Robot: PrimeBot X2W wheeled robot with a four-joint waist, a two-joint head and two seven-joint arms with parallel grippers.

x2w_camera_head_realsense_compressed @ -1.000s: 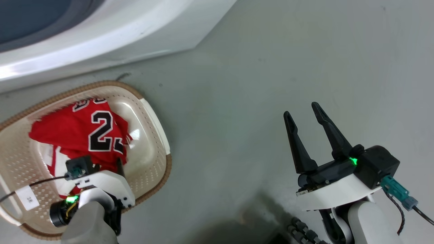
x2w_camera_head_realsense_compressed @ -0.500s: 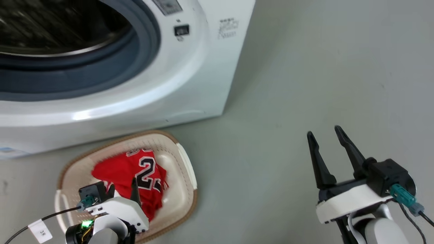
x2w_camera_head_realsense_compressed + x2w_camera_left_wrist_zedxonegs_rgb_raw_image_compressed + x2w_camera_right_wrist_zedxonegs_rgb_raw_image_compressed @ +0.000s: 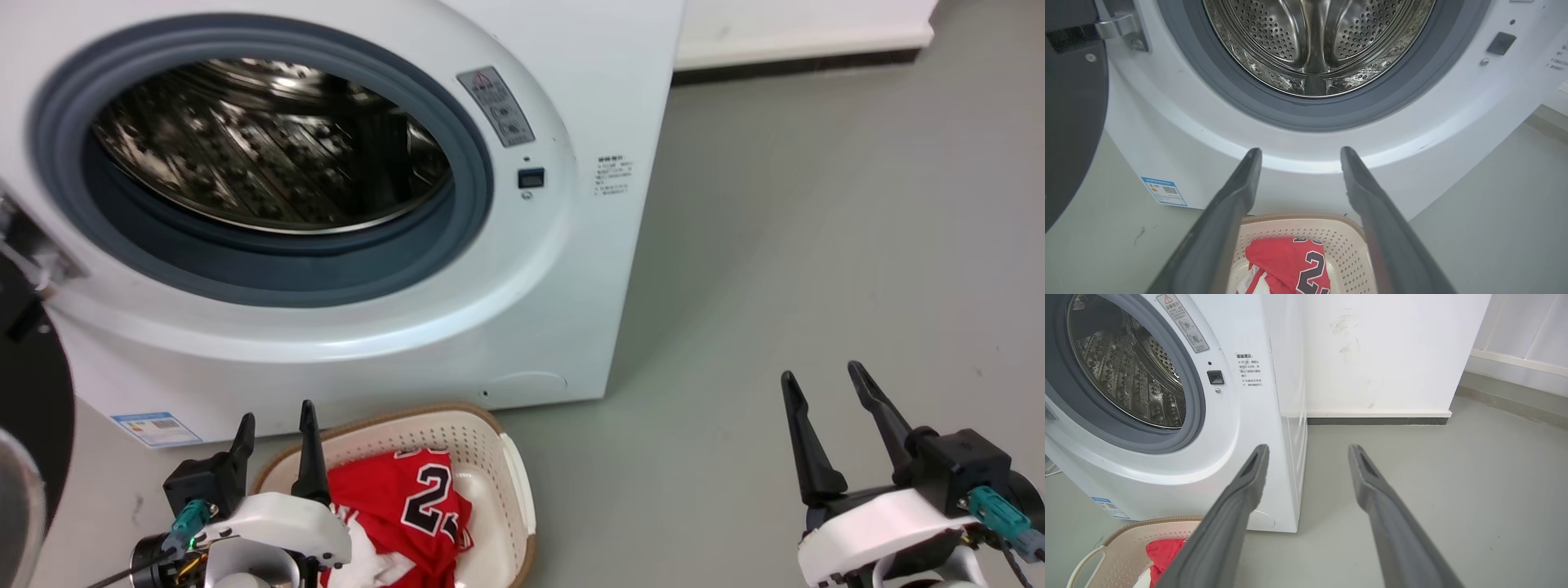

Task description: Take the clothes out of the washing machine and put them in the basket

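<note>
Door point(image 3: 23, 408) of the washing machine point(image 3: 571, 269): black-rimmed, swung open at the far left of the head view, with a metal hinge bracket point(image 3: 1122, 30) beside the porthole. Porthole is ringed by a grey rubber seal point(image 3: 469, 212). Behind the seal, the perforated steel drum point(image 3: 269, 155) shows its wall and ribs catching the light. A blue-and-white sticker point(image 3: 155, 428) sits on the machine's lower left front corner.

Left gripper point(image 3: 277, 412): low at the left, fingers pointing up at the machine front. The fingers are spread apart with nothing between them. The left wrist view shows the same gap, looking over the basket toward the porthole.

Basket point(image 3: 457, 437): cream, perforated sides, brown woven-look rim. It stands on the floor point(image 3: 816, 204) just in front of the machine's base, immediately right of the left gripper.

Clothes point(image 3: 392, 506): inside the basket. The red jersey lies on top with its black, white-outlined "23" facing up. White-and-red fabric shows at the jersey's lower left edge; cannot tell whether that is a second garment or a fold.

To the right of the machine the floor is plain grey, with a dark skirting strip point(image 3: 800, 68) at the back.

Right gripper point(image 3: 821, 371): lower right, over the floor and well apart from the basket and the machine. Its fingers point up, parted and empty. A teal connector point(image 3: 992, 506) is plugged in at the wrist.
</note>
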